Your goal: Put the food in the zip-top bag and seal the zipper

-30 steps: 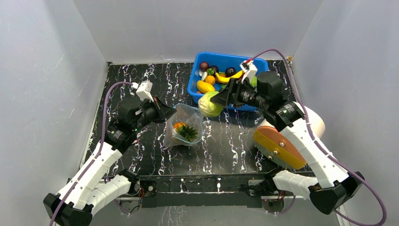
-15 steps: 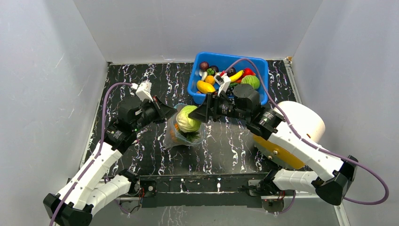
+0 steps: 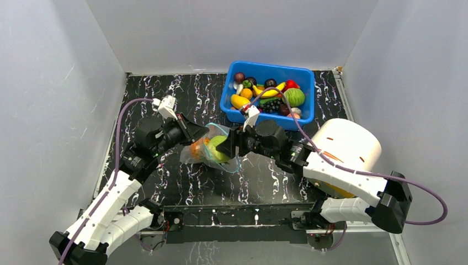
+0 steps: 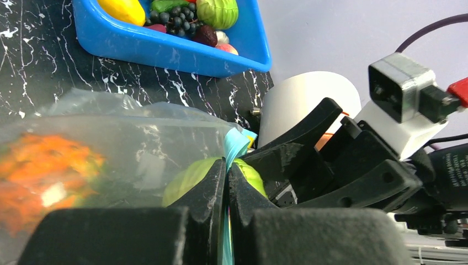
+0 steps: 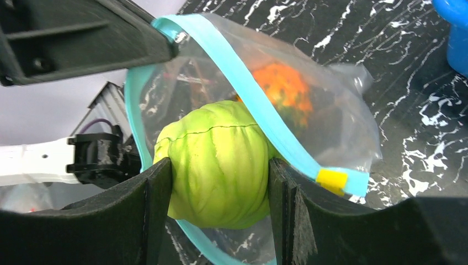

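The clear zip-top bag [image 3: 194,159] hangs from my left gripper above the dark marbled table, its mouth open toward the right. My left gripper [image 3: 204,130] [image 4: 227,165] is shut on the teal zipper [image 4: 236,144] at the mouth's edge. A green cabbage [image 5: 218,163] [image 3: 219,149] is clamped between the fingers of my right gripper [image 5: 219,168] [image 3: 225,146], partly inside the mouth, ringed by the zipper [image 5: 259,116]. An orange piece of food [image 5: 284,85] [image 4: 49,171] lies deeper in the bag [image 5: 331,127].
A blue bin [image 3: 265,67] with several toy fruits stands at the back right; its wall [image 4: 165,49] shows in the left wrist view. A white drum-shaped object [image 3: 347,143] sits to the right. Grey walls enclose the table.
My right gripper carried the cabbage from beside the blue bin leftward and down into the bag's mouth. The left gripper kept its hold on the zipper; the bag shifted slightly left.
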### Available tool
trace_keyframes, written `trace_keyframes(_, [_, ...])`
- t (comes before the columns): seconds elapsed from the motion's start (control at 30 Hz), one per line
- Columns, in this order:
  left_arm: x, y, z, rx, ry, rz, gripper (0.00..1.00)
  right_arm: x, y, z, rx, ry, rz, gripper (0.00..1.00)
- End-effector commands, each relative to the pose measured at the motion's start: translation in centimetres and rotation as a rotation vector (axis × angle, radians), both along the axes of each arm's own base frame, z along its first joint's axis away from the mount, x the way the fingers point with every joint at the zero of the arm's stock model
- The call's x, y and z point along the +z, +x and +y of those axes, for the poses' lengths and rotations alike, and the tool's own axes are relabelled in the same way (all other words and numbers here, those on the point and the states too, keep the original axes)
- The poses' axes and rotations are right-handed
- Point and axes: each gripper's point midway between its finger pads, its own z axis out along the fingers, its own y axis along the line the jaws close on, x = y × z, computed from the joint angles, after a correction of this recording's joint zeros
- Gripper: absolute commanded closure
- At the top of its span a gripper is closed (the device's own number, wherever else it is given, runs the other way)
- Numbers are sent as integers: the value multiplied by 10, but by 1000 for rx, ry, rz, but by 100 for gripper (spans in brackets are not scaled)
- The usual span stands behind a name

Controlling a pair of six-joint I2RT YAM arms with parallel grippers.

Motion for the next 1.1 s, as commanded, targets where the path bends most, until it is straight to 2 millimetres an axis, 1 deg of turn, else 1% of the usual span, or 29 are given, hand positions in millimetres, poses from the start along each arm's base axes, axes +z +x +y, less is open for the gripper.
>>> trace_keyframes(0.0, [21, -7, -6, -43, -65, -54, 100, 35, 12, -1, -81, 92, -174, 51])
trace_keyframes(0.1, [24, -9, -9, -62, -82, -59, 100, 35, 12, 1, -94, 108, -212, 52])
trace_keyframes(0.27, [22, -11, -11, -82, -76, -55, 100, 53, 15, 3, -140, 164, -275, 52])
trace_keyframes(0.43, [15, -13, -10, -82, -60, -51, 100, 68, 20, -2, -191, 220, -298, 52])
trace_keyframes(0.53, [14, -14, -9, -81, -63, -47, 100, 70, 23, -7, -233, 235, -311, 52])
trace_keyframes(0.6, [15, -14, -10, -84, -74, -44, 100, 66, 26, -8, -252, 224, -327, 52])
trace_keyframes(0.73, [21, -15, -13, -98, -96, -51, 100, 46, 33, -6, -278, 173, -343, 53])
trace_keyframes(0.87, [28, -17, -13, -105, -105, -61, 100, 33, 37, -8, -293, 144, -353, 52])
trace_keyframes(1.07, [33, -21, -15, -114, -151, -67, 100, 16, 44, -14, -337, 87, -351, 47])
